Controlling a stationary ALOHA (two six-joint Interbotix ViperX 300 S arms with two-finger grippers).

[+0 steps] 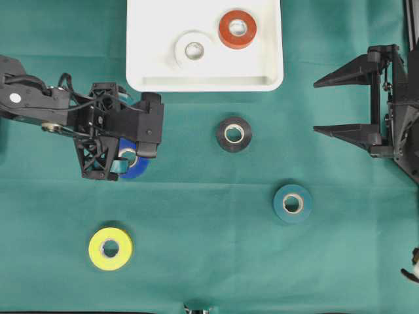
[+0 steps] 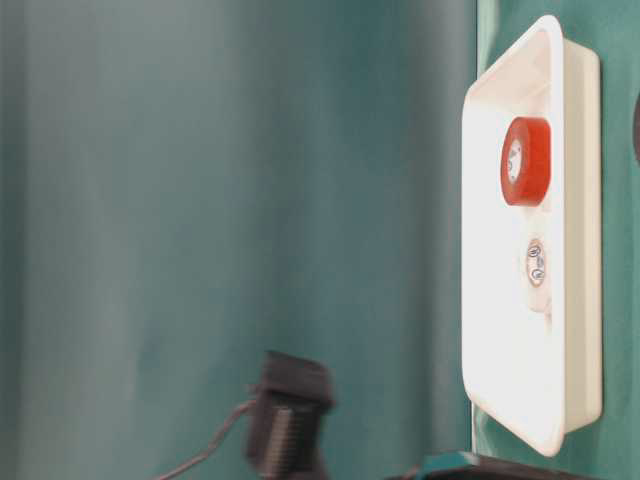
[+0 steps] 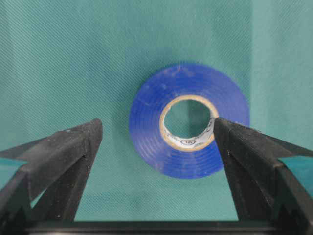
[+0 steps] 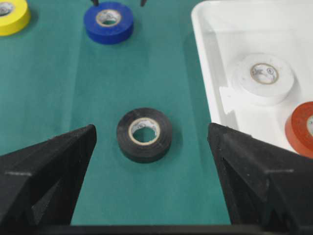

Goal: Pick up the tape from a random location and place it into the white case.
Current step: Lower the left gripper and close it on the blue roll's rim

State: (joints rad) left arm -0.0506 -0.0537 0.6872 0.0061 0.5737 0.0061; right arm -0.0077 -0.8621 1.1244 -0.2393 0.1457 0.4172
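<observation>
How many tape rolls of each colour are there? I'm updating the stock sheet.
Red plastic tape roll, in the white plastic tray: 1
White tape roll, in the tray: 1
Black tape roll: 1
Teal tape roll: 1
Blue tape roll: 1
Yellow tape roll: 1
Total: 6

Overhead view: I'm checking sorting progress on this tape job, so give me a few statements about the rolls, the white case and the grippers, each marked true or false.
1. The shallow white plastic case holds two rolls, a red tape roll and a white tape roll. True.
2. The black tape roll lies inside the case. False: it lies on the green cloth, below the case in the overhead view.
3. The left gripper is open above the blue tape roll. True.
4. The right gripper is shut on the teal tape roll. False: it is open and holds nothing.
5. The yellow tape roll is stacked on the blue one. False: they lie apart.
</observation>
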